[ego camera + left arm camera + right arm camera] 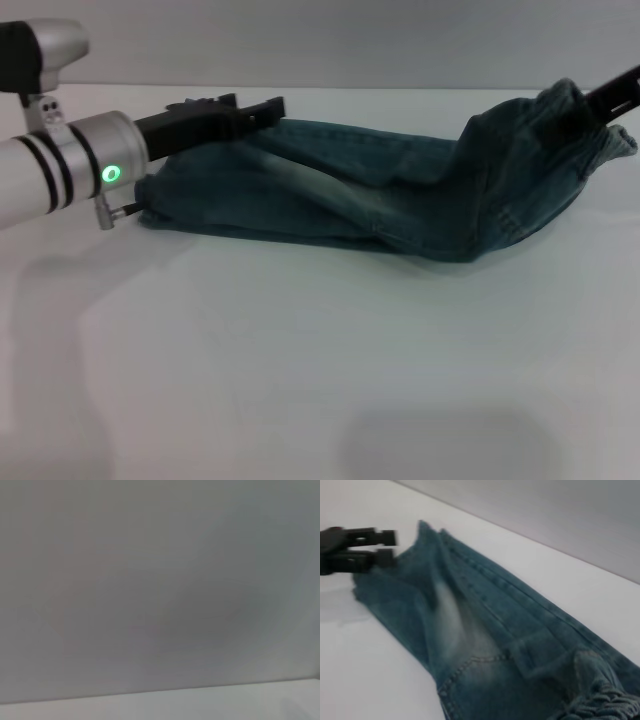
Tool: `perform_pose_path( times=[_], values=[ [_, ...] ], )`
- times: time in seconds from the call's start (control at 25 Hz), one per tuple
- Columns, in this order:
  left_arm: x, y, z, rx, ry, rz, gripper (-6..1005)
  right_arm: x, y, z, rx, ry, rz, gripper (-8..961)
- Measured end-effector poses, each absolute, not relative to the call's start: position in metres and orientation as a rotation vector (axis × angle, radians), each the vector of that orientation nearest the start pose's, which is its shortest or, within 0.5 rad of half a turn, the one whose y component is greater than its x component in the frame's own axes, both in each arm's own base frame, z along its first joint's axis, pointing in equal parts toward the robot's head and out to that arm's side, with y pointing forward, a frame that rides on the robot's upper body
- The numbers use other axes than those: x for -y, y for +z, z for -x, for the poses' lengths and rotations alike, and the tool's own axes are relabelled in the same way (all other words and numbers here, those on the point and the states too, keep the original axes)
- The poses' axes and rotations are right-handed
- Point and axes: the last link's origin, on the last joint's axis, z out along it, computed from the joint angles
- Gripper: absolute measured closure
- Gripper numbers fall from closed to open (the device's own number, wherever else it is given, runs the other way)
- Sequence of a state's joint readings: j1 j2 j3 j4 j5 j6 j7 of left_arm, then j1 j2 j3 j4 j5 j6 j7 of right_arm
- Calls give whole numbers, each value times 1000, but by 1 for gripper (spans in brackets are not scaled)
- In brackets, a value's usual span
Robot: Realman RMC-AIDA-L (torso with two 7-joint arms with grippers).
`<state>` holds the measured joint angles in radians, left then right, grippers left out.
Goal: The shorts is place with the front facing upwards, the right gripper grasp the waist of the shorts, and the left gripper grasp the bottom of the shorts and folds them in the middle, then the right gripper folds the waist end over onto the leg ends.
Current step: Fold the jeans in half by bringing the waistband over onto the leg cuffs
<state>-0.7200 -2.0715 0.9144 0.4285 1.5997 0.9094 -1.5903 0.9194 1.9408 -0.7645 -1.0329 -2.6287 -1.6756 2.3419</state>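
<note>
Both ends needed to travel level so the fold landed mid-leg: the shorts [400,195] lay across the white counter [300,380], hems near the open left gripper [262,110] at the far-left edge, waistband lifted by the right gripper [605,98], seemingly clamped on it.

no readable text, labels or numbers

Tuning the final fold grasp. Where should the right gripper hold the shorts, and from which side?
Probably the gathered waistband, approached from the robot's right. The shorts lie lengthwise across the table, waist end raised at the right gripper, hems on the left by the left gripper. The ruched band bunches into a thick ridge, likely easier to pinch than flat denim.
</note>
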Motion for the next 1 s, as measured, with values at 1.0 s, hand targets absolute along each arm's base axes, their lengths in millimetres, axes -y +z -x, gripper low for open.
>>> perform_pose_path(
  times=[1.0],
  values=[
    [-415, -70, 214, 814, -479, 2471, 169, -426, 99, -60, -735, -128, 2798, 900]
  ],
)
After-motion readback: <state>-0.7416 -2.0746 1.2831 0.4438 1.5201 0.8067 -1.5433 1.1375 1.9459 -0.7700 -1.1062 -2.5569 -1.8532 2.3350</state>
